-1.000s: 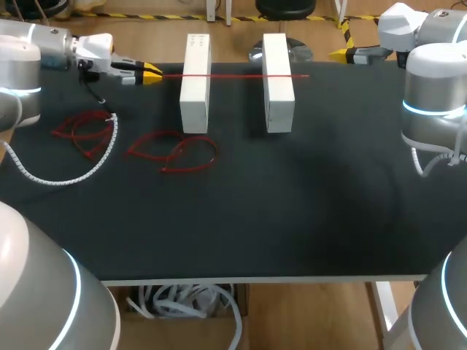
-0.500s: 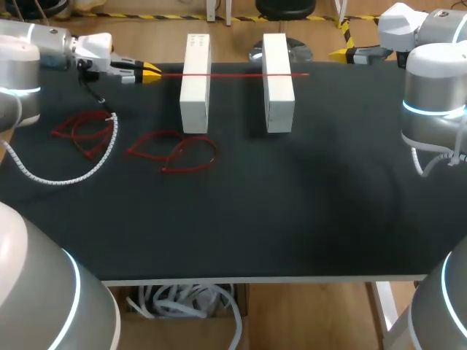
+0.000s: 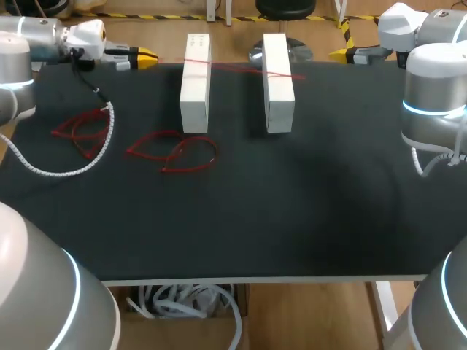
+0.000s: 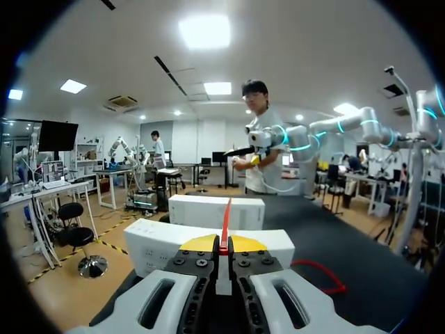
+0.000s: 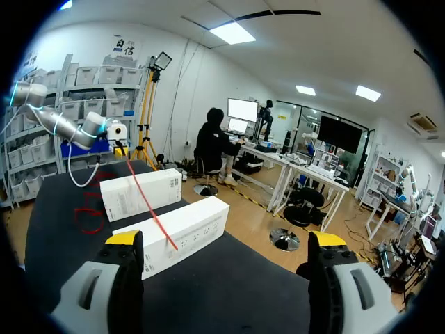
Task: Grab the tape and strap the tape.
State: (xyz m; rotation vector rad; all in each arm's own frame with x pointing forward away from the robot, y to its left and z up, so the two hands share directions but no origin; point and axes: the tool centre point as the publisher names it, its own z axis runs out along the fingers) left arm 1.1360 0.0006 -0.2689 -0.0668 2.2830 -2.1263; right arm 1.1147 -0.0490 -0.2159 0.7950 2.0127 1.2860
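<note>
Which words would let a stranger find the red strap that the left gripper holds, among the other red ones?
On the black table, find the two white blocks at the far side. The red strap runs straight across both tops, one end in the left gripper; the other red straps lie coiled on the table.

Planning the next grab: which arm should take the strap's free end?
Right: the right gripper is open, with the red strap's free end at the white box ahead; the left gripper is shut on the other end.
</note>
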